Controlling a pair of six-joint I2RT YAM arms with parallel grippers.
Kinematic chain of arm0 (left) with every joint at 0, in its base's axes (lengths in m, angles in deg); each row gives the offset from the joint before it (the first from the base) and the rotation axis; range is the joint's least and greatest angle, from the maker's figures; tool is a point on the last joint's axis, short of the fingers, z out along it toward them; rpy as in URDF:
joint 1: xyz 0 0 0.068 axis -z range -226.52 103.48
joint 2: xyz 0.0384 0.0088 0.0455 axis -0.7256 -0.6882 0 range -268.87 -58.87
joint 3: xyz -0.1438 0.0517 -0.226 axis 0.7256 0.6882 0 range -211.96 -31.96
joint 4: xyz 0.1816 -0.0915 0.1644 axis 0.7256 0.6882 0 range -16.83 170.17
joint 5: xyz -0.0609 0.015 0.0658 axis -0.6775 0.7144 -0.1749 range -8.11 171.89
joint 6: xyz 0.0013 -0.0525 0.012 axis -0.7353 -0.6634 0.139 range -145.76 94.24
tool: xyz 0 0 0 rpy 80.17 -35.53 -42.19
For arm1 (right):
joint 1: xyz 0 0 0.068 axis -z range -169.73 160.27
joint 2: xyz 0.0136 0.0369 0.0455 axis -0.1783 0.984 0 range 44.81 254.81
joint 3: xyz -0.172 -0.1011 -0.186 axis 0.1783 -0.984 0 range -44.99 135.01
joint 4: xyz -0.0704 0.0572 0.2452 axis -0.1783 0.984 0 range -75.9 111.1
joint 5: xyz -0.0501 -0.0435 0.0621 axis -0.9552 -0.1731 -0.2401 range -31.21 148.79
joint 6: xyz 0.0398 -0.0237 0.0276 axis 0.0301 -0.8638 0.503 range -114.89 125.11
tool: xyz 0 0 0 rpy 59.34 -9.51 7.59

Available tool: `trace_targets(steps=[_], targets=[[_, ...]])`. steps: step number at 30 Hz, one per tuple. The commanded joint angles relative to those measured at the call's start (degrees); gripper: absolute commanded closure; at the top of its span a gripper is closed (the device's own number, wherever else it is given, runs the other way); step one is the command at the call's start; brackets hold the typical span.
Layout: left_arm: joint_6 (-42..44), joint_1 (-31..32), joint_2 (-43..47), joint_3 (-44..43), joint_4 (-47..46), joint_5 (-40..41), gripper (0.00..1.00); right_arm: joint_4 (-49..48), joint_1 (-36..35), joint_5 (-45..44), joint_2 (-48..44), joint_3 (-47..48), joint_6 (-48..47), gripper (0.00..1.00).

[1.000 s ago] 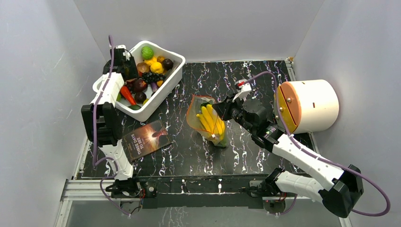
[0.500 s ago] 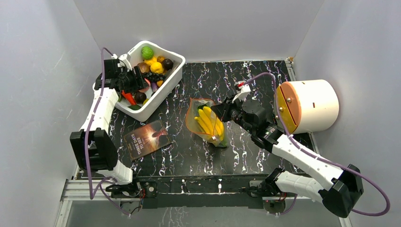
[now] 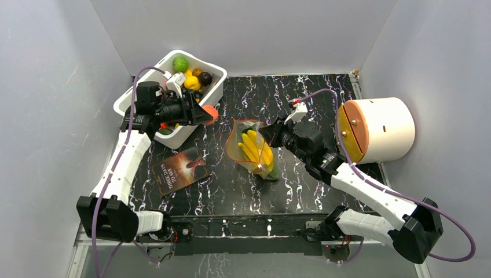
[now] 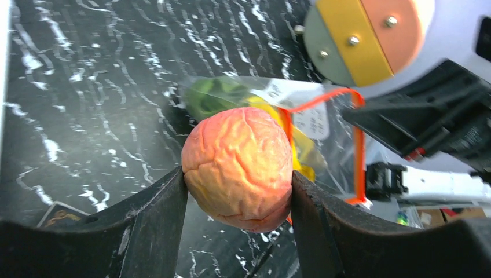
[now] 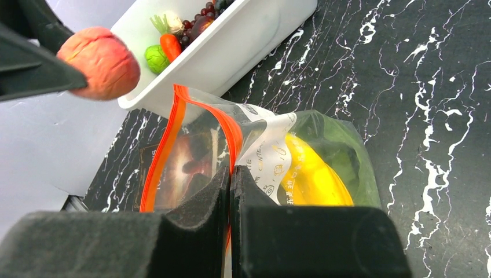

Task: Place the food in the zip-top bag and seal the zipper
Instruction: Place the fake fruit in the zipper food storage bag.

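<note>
Gripping a round, wrinkled orange-pink fruit (image 4: 238, 168) in the left hand (image 3: 204, 113), one dark finger (image 4: 153, 217) pressed on each side, jaws part-spread round it. Held clear of the table (image 3: 324, 98), just right of the white tub (image 3: 215, 81) at the far left and left of the zip-top bag (image 3: 252, 148), apart from both. Pinching the right-hand lip of the bag's mouth in the right hand (image 5: 230, 191), fingers pressed flat together on the plastic at the zipper (image 5: 173, 130). Lifted there and gaping toward the far left, with the red-orange strip bowed into an open loop. Otherwise lying near the middle of the table, closed end toward the near side. Already inside: a yellow banana bunch (image 5: 312, 179) and, under and beside it, a green leafy vegetable (image 5: 344, 147). Left in the tub: an orange carrot (image 5: 169, 45), a small green round piece (image 5: 155, 58), dark grapes (image 5: 190, 26), a yellow fruit (image 3: 191, 83) and a bright green one (image 3: 180, 62). Flat on the table at the near left, between tub and arm bases: a dark booklet (image 3: 179, 171). On its side at the right edge: a white cylinder (image 3: 388, 130), peach and yellow face turned toward the bag.
</note>
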Motion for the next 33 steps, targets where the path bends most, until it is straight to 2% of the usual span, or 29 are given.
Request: trace_targets(steps=[1, 8, 13, 21, 28, 33], targets=[[-2.5, 2.0, 4.2, 2.6, -4.0, -9.2, 0.58, -4.1, 0.2, -2.8, -0.3, 2.7, 1.8, 1.0], [-8.3, 8.5, 7.0, 7.3, -14.0, -12.1, 0.56, -4.5, 0.2, -3.2, 0.3, 3.4, 2.8, 1.0], [-9.7, 12.6, 6.2, 9.0, -17.2, -11.9, 0.55, -4.4, 0.2, -3.1, 0.4, 3.7, 3.0, 1.0], [-5.7, 14.7, 4.5, 9.1, -15.3, -10.1, 0.46, -4.6, 0.2, -2.9, 0.2, 3.8, 3.3, 1.0], [-5.5, 15.5, 4.4, 9.8, -16.2, -7.0, 0.31, -4.9, 0.2, -2.8, -0.1, 3.7, 3.2, 1.0], [-6.5, 15.6, 4.5, 10.3, -18.7, -5.8, 0.27, -5.9, 0.2, -1.3, 0.1, 3.5, 3.8, 1.0]])
